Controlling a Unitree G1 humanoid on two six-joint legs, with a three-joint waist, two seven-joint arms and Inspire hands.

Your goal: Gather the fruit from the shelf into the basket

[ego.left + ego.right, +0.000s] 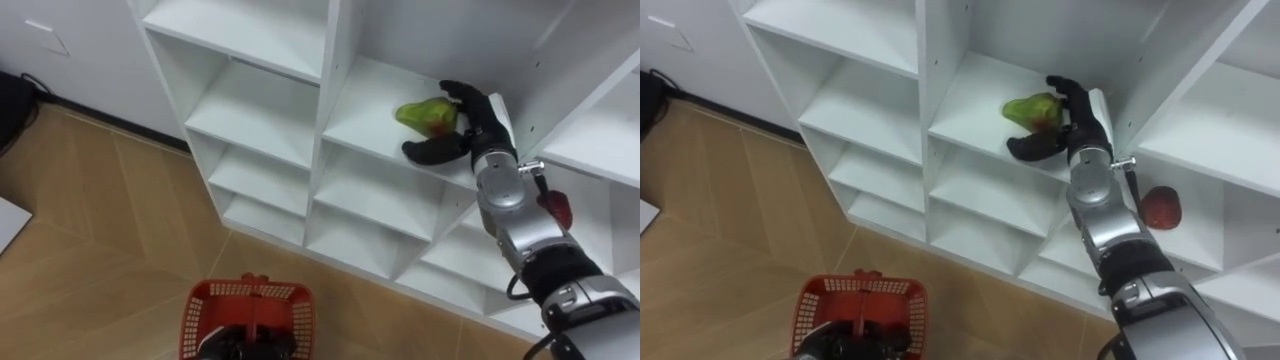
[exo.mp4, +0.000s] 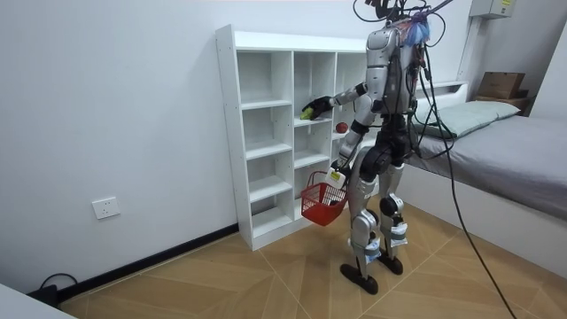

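Right, green fruit w/ a red blush sits on closet shelf, middle column; right hand open round it, fingers behind, thumb in front; left hand grips red basket

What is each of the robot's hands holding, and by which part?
Right hand: nothing yet, open fingers and thumb round the green fruit's right side, on the shelf. Left hand: the red basket, by its handle.
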